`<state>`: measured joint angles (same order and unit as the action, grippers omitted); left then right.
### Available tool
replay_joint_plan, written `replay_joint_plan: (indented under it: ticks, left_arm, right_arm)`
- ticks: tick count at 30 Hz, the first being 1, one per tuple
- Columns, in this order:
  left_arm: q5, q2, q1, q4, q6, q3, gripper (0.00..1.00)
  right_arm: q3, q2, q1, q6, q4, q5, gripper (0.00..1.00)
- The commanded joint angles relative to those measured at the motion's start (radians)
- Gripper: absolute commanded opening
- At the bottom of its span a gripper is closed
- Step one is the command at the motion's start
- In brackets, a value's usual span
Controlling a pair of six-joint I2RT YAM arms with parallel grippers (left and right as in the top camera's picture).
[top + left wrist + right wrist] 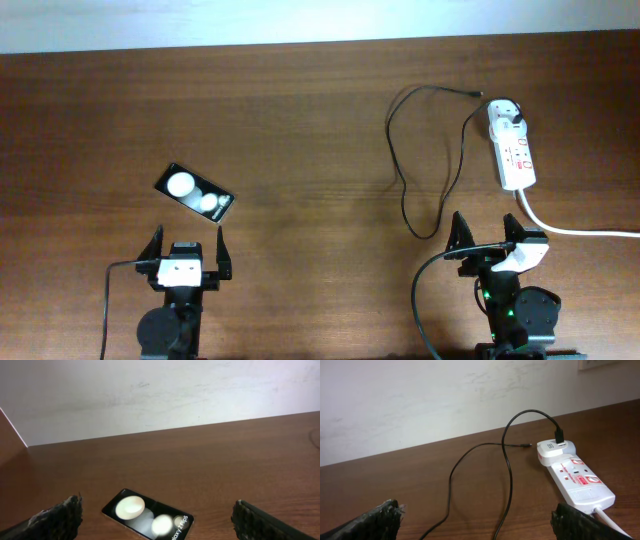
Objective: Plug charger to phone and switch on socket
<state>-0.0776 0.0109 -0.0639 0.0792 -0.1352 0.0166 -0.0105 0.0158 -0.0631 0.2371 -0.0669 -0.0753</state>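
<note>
The brown table [300, 120] carries everything, and the layout splits the work between the arms. The left arm [183, 268] sits at 7 o'clock and the right arm [510, 262] at 5 o'clock. Both have their jaws spread wide and hold nothing, presumably parked ready to reach. The socket [513, 150] lies at 2 o'clock, straight ahead of the right arm. Its thick white cord [580, 228] trails off toward 4 o'clock, which probably keeps it near a wall outlet out of view. The phone [195, 192] lies flat and skewed at 9 o'clock, just ahead of the left jaws and well apart from the socket. The charger [400, 180] loops loosely between them, nearer the socket, so its free end must be carried across to the phone. Only the overhead view shows this gap and both arms at once. The left wrist view alone gives the phone's [147, 515] small white lettering between its jaws. The right wrist view alone shows the cable rising into the white plug adapter [551, 449], already seated at the far end of the strip. It also shows the red switches [580, 479], though I cannot tell whether they are on or off. The connector tip [526, 445] rests on the table at 9 o'clock of the adapter, just beside it.
</note>
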Motion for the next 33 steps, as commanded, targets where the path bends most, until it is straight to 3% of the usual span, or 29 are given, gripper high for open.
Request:
replay_joint_plan:
  ticks: [1, 33]
  left_arm:
    - [0.011, -0.004, 0.006, -0.001, -0.013, -0.007, 0.99]
    - [-0.031, -0.004, 0.006, -0.013, -0.024, -0.007, 0.99]
  right_arm:
    - [0.005, -0.01, -0.003, 0.006, -0.005, 0.009, 0.99]
    - [0.005, -0.01, -0.003, 0.006, -0.005, 0.009, 0.99]
